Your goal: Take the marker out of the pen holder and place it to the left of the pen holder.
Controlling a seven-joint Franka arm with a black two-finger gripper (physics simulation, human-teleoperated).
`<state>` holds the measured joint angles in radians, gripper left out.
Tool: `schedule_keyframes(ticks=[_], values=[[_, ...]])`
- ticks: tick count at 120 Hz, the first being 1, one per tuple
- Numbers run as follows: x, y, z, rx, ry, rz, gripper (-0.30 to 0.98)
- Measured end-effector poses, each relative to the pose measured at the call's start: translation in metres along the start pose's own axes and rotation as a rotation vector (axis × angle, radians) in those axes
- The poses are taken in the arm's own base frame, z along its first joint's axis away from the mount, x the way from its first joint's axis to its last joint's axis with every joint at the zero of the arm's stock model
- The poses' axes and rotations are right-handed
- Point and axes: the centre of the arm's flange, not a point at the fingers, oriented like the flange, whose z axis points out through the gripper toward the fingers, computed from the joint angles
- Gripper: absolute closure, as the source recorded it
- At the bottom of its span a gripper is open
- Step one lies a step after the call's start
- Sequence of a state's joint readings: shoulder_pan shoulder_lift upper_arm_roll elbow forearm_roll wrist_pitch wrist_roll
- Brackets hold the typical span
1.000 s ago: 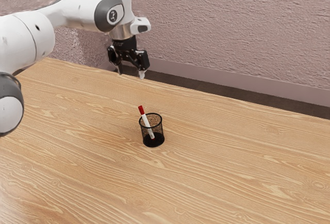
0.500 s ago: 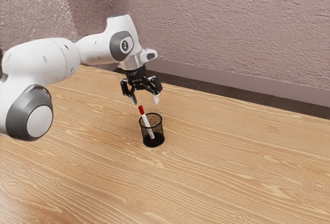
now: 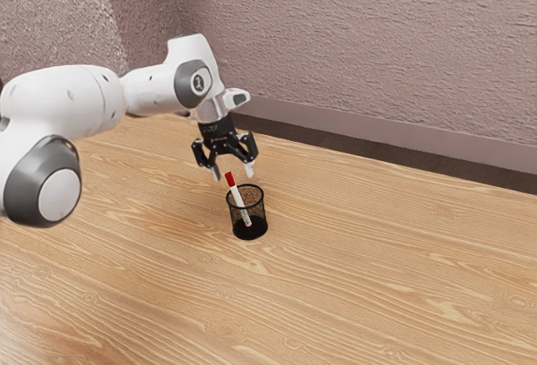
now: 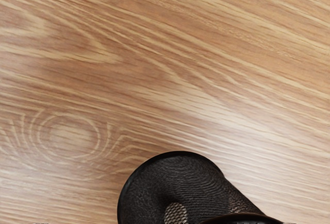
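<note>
My gripper [image 3: 233, 174] stands open in the exterior view, its fingers apart at about the height of the marker's red cap. The white marker [image 3: 238, 198] with a red end leans inside the black mesh pen holder [image 3: 260, 211], red end up and sticking out over the rim toward the exterior view's left. Nothing is between the fingers that I can make out. In the wrist view the pen holder [image 4: 149, 193] is seen from above; the marker cannot be made out there.
The wooden table [image 3: 377, 256] spreads around the pen holder. Behind its far edge rises a textured pinkish wall [image 3: 361, 54] with a pale baseboard.
Over the last second my arm has come down and toward the pen holder; in the last half second the hand has shifted slightly to the exterior view's left. Marker and holder have not moved.
</note>
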<state>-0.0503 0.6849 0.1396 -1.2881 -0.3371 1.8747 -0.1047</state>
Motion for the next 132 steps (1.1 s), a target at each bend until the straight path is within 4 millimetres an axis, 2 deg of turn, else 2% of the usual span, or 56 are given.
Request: schedule_keyframes(ticks=[16, 40, 70, 132], values=[[-0.004, 0.005, -0.005, -0.007, 0.008, 0.003, 0.16], [-0.011, 0.008, 0.006, -0.009, 0.000, 0.007, 0.23], [-0.013, 0.008, 0.000, -0.002, 0.022, 0.014, 0.37], [-0.019, 0.000, -0.001, -0.037, 0.018, 0.012, 0.47]])
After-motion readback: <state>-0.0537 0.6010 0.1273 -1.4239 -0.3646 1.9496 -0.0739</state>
